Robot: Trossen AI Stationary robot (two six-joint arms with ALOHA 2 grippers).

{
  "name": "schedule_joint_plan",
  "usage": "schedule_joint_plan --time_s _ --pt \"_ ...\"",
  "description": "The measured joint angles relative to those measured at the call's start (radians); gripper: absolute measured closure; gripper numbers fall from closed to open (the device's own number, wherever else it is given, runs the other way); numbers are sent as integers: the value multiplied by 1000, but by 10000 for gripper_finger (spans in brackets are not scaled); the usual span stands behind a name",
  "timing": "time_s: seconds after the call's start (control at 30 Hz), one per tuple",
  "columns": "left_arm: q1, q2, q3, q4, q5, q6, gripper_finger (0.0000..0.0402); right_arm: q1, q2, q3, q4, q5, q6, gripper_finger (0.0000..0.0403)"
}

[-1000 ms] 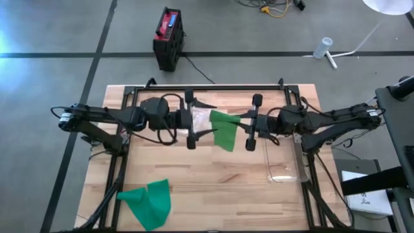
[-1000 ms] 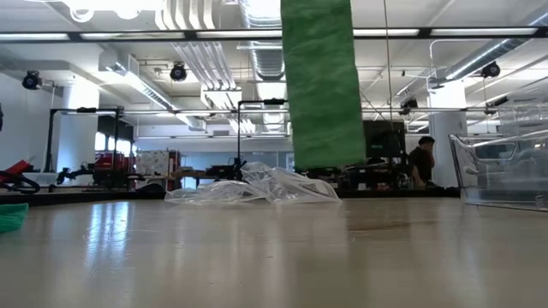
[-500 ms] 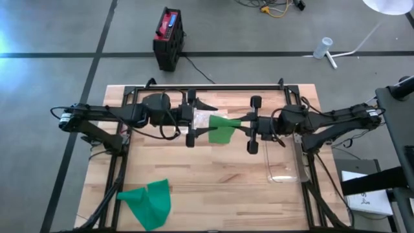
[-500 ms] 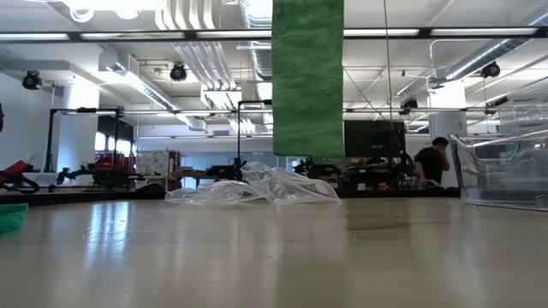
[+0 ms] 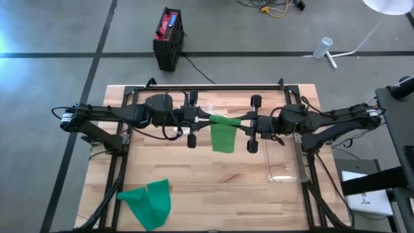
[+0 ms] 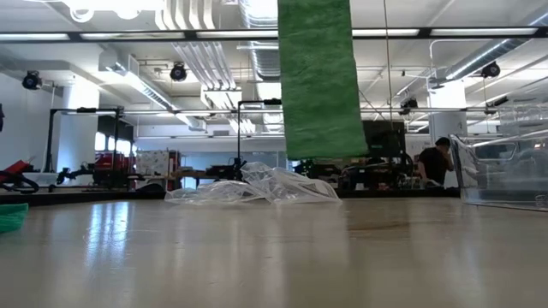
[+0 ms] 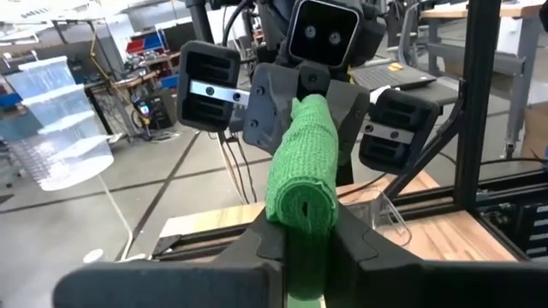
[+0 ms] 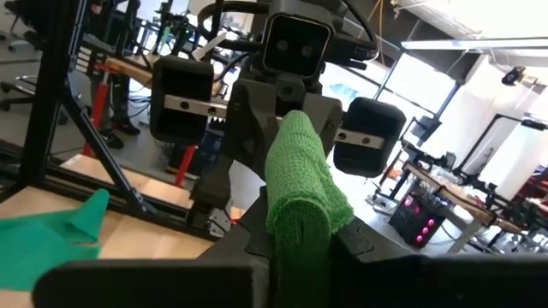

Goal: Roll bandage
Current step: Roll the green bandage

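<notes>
Hanging between both claws, left claw (image 5: 193,121) apparently pinching green bandage (image 5: 223,134).

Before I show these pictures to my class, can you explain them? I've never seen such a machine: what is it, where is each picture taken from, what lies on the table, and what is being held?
It is a robot with two dark arms at a wooden table. One picture looks straight down, one looks level across the tabletop, and two come from cameras on the wrists. The left hand and right hand face each other above the table's middle, each shut on an end of a green bandage; its loose part hangs down between them, clear of the table in the low view. On the table lie a second green bandage near the front left corner, a crumpled clear plastic bag and a clear plastic box on the right.
</notes>
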Motion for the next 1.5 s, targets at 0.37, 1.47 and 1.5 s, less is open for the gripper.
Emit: schedule_joint_plan --time_s 0.37,1.47,1.5 --pt "1 1 0 5 -8 17 378 1 1 0 22 25 62 345" --pt "1 6 -21 18 -8 -8 379 24 -90 2 -127 10 45 219" --pt "1 6 -21 25 -7 -13 379 24 -90 2 -141 4 45 220"
